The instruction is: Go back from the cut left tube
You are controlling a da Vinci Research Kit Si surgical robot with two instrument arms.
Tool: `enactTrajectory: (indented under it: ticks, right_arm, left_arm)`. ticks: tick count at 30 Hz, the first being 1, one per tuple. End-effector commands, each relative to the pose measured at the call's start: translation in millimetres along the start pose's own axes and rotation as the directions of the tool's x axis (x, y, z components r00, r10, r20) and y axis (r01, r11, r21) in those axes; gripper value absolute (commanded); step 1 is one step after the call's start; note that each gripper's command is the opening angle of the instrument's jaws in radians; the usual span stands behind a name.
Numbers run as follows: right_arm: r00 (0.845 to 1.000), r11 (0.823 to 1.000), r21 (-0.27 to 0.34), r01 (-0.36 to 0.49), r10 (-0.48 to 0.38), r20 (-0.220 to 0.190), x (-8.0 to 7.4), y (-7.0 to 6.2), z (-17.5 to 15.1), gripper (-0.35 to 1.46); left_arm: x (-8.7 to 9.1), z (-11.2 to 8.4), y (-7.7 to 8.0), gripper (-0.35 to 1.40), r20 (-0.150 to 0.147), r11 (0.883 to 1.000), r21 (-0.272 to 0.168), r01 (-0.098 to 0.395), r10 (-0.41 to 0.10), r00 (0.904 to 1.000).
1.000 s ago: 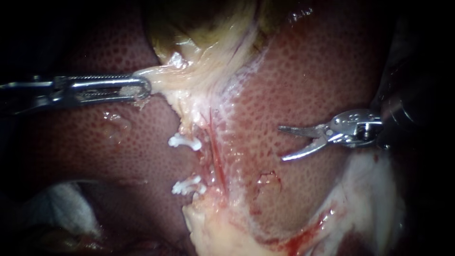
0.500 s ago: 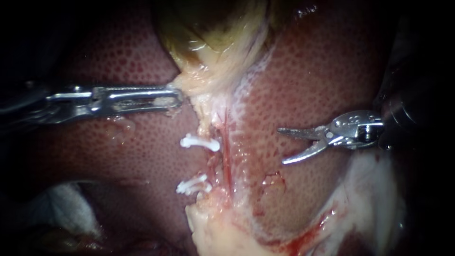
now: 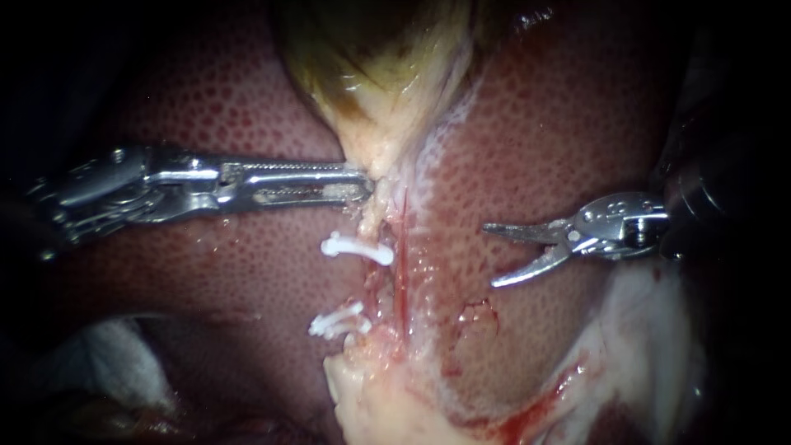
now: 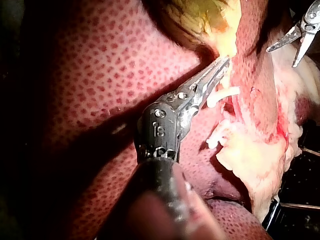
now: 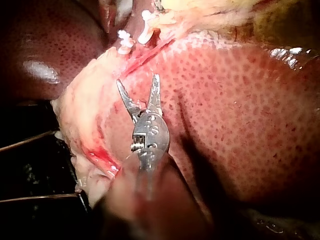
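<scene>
My left instrument (image 3: 362, 186) lies level across the liver (image 3: 560, 124), its jaws shut on the pale tissue at the gallbladder's (image 3: 379, 74) narrow lower end. Below its tip are two white clips, an upper one (image 3: 356, 249) and a lower one (image 3: 336, 323), with a gap in the left tube between them. A thin red tube (image 3: 401, 264) runs just right of them. My right instrument (image 3: 489, 254) hovers over the liver well right of the tubes, jaws open and empty. In the right wrist view its open jaws (image 5: 137, 80) point towards the clips (image 5: 147, 25).
White gauze (image 3: 107, 363) lies at the lower left. Pale fatty tissue (image 3: 379, 412) fills the lower middle, with a bloodstained white strip (image 3: 651, 330) at the lower right. In the left wrist view my left instrument's jaws (image 4: 220, 67) lie beside the clips (image 4: 222, 95).
My left instrument has moved right, still holding the pale tissue; the gallbladder's lower end and the clips have shifted right with it. My right instrument has stayed where it was, jaws open.
</scene>
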Motion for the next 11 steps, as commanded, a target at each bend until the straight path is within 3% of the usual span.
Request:
enactTrajectory:
  ticks: [1, 11]
  right_arm:
    - [1.000, 1.000, 0.000, -0.001, 0.001, -0.002, 0.1, 0.0, -0.1, 1.43]
    - [1.000, 1.000, 0.000, 0.002, -0.002, -0.004, 0.5, 0.0, -0.2, 1.43]
  left_arm:
    - [0.0, 0.0, 0.0, -0.35, 0.003, 1.000, 0.002, 0.000, 0.000, 1.0000]
    - [-0.1, -0.1, 0.0, -0.35, 0.003, 1.000, 0.001, 0.000, 0.000, 1.0000]
